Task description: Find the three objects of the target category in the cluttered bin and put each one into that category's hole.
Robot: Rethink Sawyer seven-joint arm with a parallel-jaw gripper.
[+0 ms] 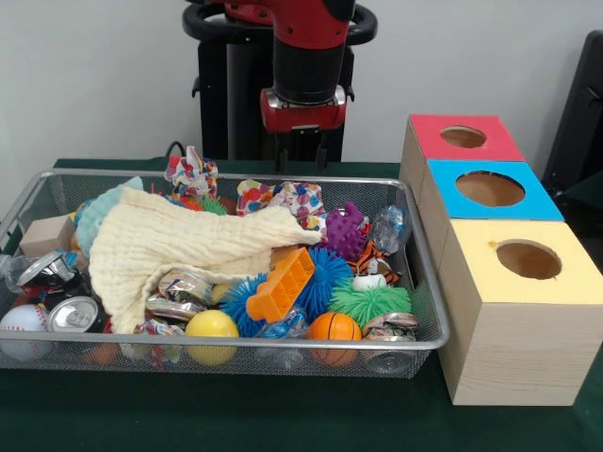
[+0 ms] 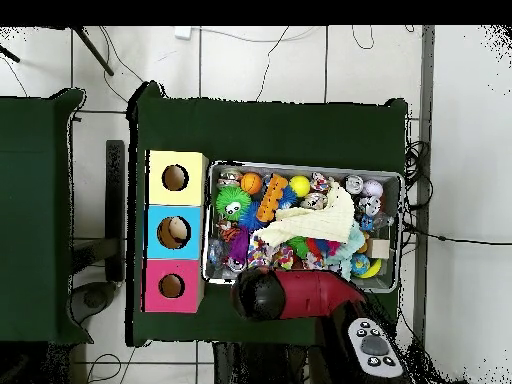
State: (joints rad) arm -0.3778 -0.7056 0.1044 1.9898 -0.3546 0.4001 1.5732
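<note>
The wire mesh bin point(image 1: 419, 344) lies on the green table, full of clutter; it also shows in the overhead view point(image 2: 300, 166). Three knotted, colour-printed cloth bundles lie along its far side: one point(image 1: 191, 174) on the rim, one point(image 1: 254, 195) and one point(image 1: 301, 200) beside the cream cloth. The yellow-topped box's round hole point(image 1: 528, 259) is right of the bin, and at the left in the overhead view point(image 2: 175, 178). My gripper point(image 1: 301, 155) hangs open and empty just behind the bin's far rim, near the middle bundles. In the overhead view the arm point(image 2: 300, 297) hides it.
A large cream cloth point(image 1: 179, 245) covers the bin's middle. Around it lie an orange brick point(image 1: 280, 285), blue point(image 1: 325, 268), green point(image 1: 369, 303) and purple point(image 1: 346, 231) spiky balls, a yellow ball point(image 1: 211, 325), crushed cans point(image 1: 71, 315). Blue-topped point(image 1: 490, 188) and red-topped point(image 1: 463, 137) boxes stand behind the yellow one.
</note>
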